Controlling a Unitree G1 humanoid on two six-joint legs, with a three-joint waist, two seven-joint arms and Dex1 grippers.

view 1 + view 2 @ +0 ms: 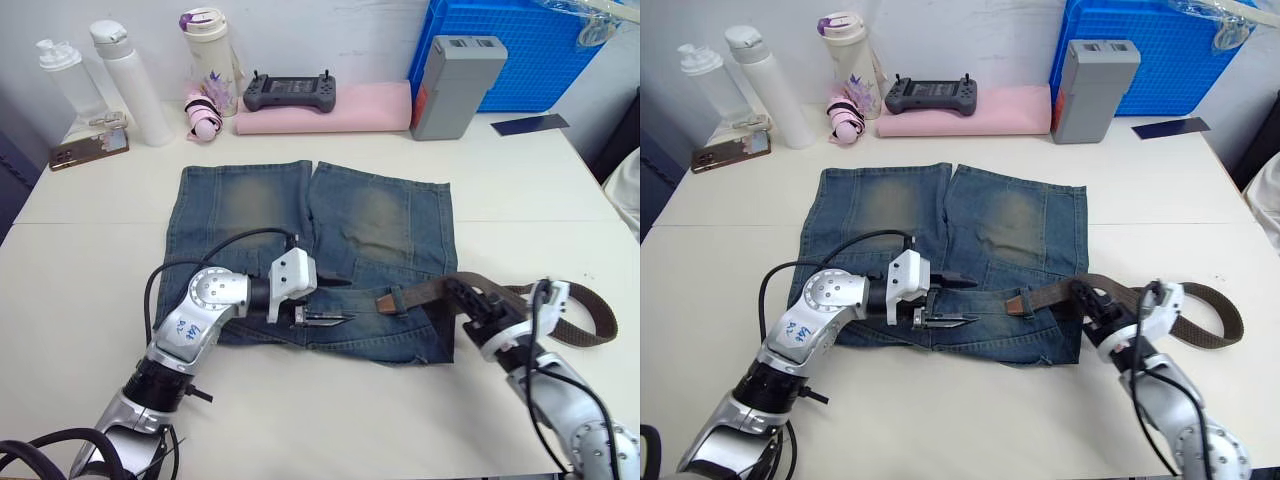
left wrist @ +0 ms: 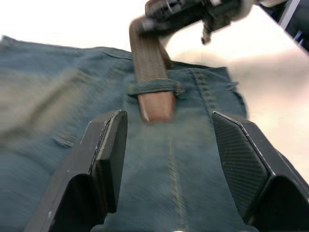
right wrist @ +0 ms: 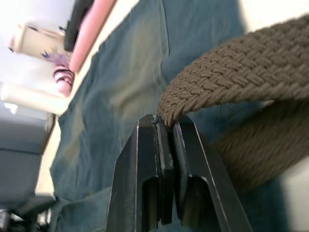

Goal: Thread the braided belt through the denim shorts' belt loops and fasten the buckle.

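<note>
1. Along the waistband of the shorts (image 1: 300, 250), at their near side: belt (image 1: 430, 292) lying crosswise, long axis left to right, smooth brown leather tip (image 2: 155, 105) pointing toward the robot's left and poking just past one belt loop (image 2: 153, 87).
2. Woven, ribbed strap in dark brown; rest of it trailing off the shorts' right edge and curling into a flat loop on the bare table.
3. Faded blue-grey denim, laid flat, legs pointing away toward the back wall, pale worn patches on each leg.
4. Right gripper (image 1: 470, 300) pinched shut on the belt at the shorts' right edge, black fingers (image 3: 164, 159) pressed together over the braid.
5. Left gripper (image 1: 322, 318) spread wide over the waistband, ribbed black pads (image 2: 241, 159) just short of the leather tip, touching nothing.
6. Behind the shorts: rolled pink cloth (image 1: 330, 112), grey handheld controller (image 1: 290, 93), white bottles (image 1: 130, 80), grey box (image 1: 455, 85), blue crate (image 1: 530, 50).
</note>
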